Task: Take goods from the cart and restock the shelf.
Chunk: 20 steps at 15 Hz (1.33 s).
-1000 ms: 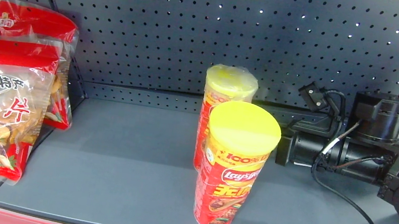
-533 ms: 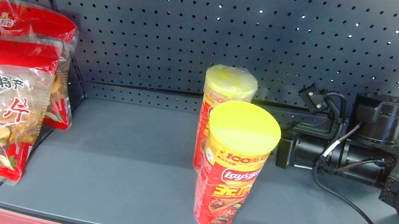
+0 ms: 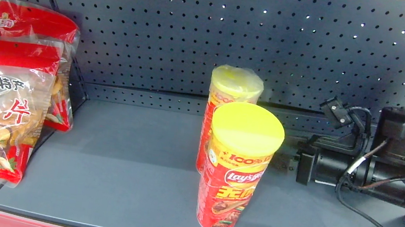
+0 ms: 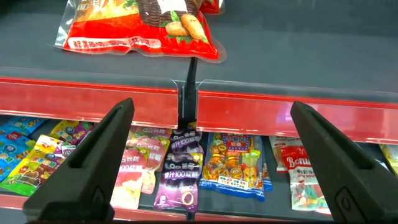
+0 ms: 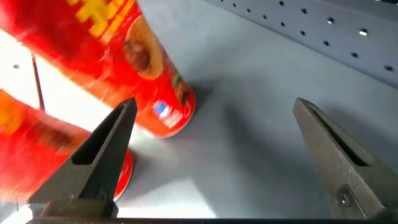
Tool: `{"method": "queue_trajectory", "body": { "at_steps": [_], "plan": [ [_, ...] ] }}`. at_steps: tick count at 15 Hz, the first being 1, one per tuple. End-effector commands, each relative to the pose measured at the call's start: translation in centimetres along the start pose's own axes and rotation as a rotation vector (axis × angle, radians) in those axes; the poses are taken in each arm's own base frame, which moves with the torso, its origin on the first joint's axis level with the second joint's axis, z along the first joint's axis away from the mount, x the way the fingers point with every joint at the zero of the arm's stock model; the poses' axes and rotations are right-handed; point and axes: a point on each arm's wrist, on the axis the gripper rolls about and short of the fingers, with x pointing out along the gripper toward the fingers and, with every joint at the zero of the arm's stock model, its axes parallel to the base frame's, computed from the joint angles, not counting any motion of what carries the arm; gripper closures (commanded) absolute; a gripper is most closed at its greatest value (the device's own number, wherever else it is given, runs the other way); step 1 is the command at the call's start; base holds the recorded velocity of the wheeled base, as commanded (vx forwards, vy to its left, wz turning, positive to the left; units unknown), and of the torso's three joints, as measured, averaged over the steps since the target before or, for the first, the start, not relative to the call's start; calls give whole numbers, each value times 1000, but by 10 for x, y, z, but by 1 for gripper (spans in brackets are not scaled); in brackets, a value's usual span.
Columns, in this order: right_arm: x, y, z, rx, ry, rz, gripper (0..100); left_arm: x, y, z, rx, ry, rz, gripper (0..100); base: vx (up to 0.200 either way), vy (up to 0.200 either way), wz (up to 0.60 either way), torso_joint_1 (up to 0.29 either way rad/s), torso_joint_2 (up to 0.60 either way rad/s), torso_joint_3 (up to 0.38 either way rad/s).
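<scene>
Two things stand upright mid-frame in the head view on the grey shelf: a front can, red with a yellow lid, and a matching rear can just behind it. Right gripper is spread wide and empty near their bases. Left gripper gapes empty too, facing the shelf's red edge. Red snack bags lean at frame left.

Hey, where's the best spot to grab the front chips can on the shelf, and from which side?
Probably grip the front chips can around its red body, mid-height, coming from the front or right. It stands upright, a round tube with bare shelf there; the rear can blocks the back.
</scene>
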Motion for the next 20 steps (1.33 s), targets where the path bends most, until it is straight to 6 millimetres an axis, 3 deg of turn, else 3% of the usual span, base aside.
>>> {"method": "queue_trajectory", "body": {
  "at_steps": [1,20],
  "plan": [
    [-13,6,3,-13,-25,-4,0,0,0,0,0,0,1,0,0,0,0,0,0,0],
    [-21,23,-6,-21,-5,42,0,0,0,0,0,2,1,0,0,0,0,0,0,0]
  ]
}}
